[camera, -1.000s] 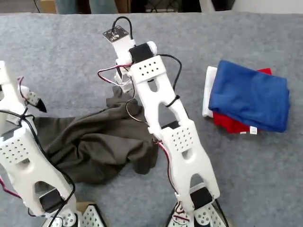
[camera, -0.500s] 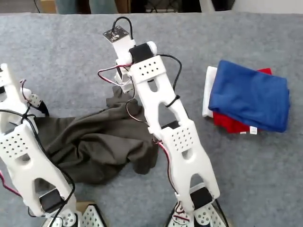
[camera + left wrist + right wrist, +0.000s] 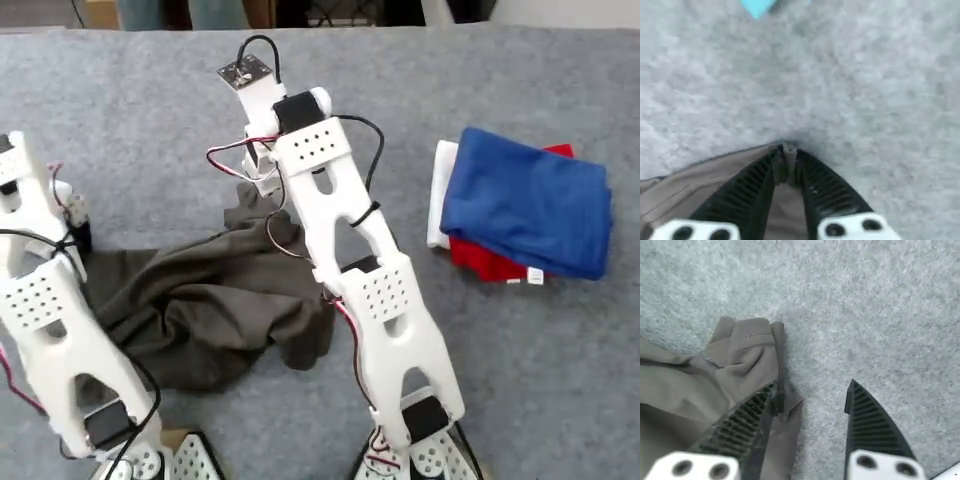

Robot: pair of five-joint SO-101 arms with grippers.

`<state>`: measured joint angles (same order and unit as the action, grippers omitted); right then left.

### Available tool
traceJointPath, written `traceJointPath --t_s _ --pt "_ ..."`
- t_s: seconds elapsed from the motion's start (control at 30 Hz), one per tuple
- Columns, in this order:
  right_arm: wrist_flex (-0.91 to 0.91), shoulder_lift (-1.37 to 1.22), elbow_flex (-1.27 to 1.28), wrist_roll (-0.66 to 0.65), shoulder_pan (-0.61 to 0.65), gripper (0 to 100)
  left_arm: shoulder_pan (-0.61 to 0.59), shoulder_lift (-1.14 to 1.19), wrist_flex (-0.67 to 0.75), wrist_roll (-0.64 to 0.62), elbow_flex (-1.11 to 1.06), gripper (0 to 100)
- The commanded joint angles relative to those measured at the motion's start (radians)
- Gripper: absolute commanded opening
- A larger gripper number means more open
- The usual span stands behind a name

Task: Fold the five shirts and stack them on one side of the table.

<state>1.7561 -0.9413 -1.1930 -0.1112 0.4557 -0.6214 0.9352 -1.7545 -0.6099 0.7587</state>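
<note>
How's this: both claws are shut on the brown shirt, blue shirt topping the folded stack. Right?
No. The right wrist view shows the right claw open at the brown shirt edge; the left claw is shut on it. The blue shirt does top the stack.

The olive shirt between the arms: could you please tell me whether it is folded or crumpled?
Crumpled: the olive shirt lies in a bunched, creased heap, one edge pinched in the left pincer.
</note>
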Motion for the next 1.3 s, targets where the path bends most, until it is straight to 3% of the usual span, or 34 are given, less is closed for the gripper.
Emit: traceJointPath --t_s 0.0,0.27,0.53,0.77,0.9,1.07,1.2,1.27 --pt "0.005 0.077 -0.010 0.000 0.006 21.2 -0.042 -0.023 -0.005 0.058 0.004 3" --pt "-0.003 0.077 -0.012 0.002 0.006 21.2 -0.219 -0.397 -0.005 0.170 -0.004 3" --pt "-0.005 0.071 -0.085 0.002 0.015 21.2 -0.418 -0.738 -0.005 0.425 -0.200 3" --pt "0.003 0.071 0.035 0.008 0.161 21.2 -0.556 -0.784 -0.003 0.568 -0.433 3" --pt "0.003 0.071 0.128 0.008 0.258 21.2 -0.616 -0.790 -0.003 0.608 -0.437 3" --pt "-0.003 0.070 0.275 0.008 0.285 20.6 -0.654 -0.781 -0.002 0.638 -0.437 3" --pt "0.003 0.074 0.358 0.009 0.256 3.1 -0.651 -0.789 -0.003 0.640 -0.461 3" --pt "0.005 0.076 0.381 0.031 0.226 3.3 -0.648 -0.786 -0.003 0.640 -0.470 3"
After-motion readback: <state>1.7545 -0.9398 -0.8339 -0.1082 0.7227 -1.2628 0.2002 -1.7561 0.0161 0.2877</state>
